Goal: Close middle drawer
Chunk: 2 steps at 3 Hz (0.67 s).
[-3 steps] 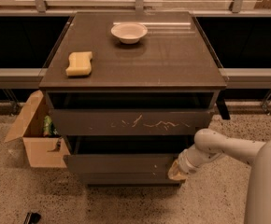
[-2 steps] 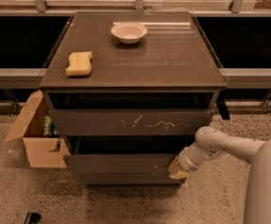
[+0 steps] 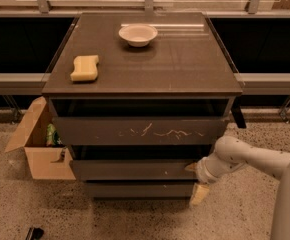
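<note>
Grey-brown handleless middle drawer (image 3: 130,170), pale gripper (image 3: 195,180) at its right end.
Level, straight pushing is advised; gripper is wide open.

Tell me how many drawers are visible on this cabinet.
3: the scratched top drawer, the middle drawer below it, and the bottom drawer lowest. The gripper is at the middle drawer's right end.

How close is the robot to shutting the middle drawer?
Not done yet. Done: the gripper is at the right end of the middle drawer. In hand: the push. Left: the drawer sticks out beyond the bottom drawer, so it needs sliding fully in.
</note>
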### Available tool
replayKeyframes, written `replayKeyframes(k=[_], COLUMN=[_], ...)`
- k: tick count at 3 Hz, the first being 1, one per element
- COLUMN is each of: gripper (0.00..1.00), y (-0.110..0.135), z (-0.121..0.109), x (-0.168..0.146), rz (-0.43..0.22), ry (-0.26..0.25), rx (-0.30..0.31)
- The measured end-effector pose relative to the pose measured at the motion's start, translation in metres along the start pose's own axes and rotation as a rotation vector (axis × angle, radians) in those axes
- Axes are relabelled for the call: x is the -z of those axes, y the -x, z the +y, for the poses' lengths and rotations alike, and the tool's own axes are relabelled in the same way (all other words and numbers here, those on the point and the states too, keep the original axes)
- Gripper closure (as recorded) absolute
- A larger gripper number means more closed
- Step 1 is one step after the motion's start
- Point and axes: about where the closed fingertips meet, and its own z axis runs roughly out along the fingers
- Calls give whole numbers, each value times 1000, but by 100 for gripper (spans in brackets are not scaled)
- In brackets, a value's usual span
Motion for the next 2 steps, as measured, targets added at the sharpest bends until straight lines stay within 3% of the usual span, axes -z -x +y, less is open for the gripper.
replayKeyframes(k=[1,2], gripper=[0,0], y=[-7,-11], z=[18,40], x=[24,54], rz=[0,-22], ry=[-17,3], rx=[-7,1])
